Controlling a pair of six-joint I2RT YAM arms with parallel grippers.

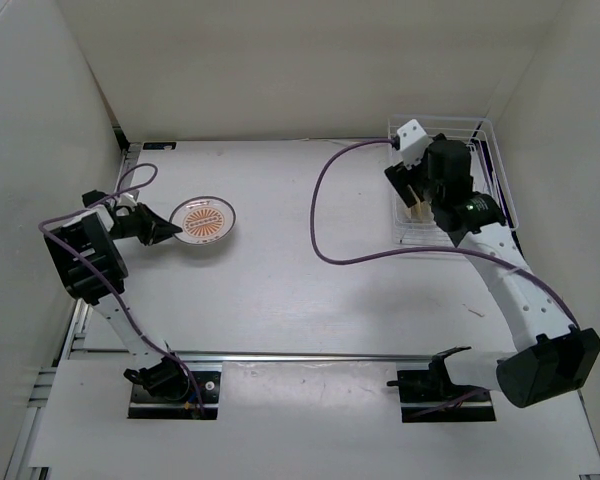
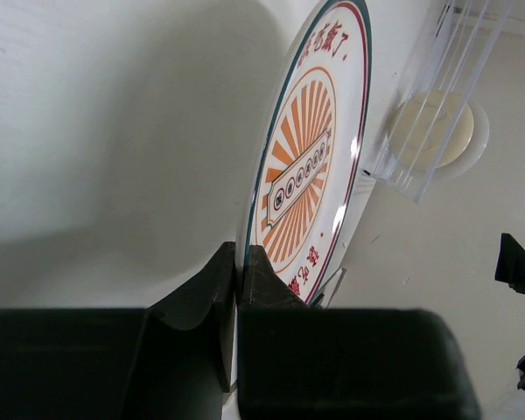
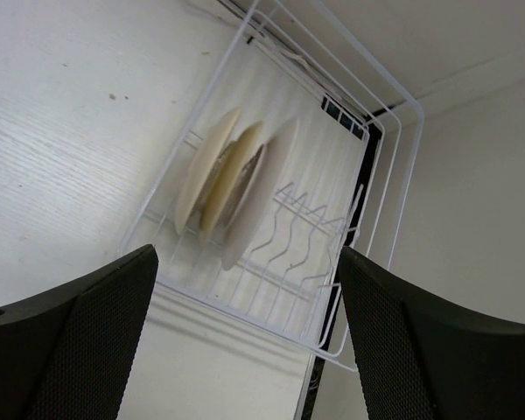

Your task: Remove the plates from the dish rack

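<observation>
At the far right corner of the worktop [image 1: 310, 290] sits one white wire dish rack [image 3: 324, 162], partly hidden from above by the right arm [image 1: 500, 270]; two cream plates [image 3: 201, 171] stand on edge in it, one dark-patched, and a paler third disc [image 3: 262, 197] beside them is hard to make out. The right hand [image 3: 245, 258] hovers above them, jaws wide and empty; the left hand [image 2: 241, 262] pinches the rim of one orange-rayed plate [image 1: 205, 220], well apart at the left

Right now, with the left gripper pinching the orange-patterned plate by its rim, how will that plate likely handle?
Probably stiff: the orange-patterned plate holds flat from one rim pinch by the left gripper. Its glossy face hints it may slip. It looks thin, so perhaps fragile.
</observation>
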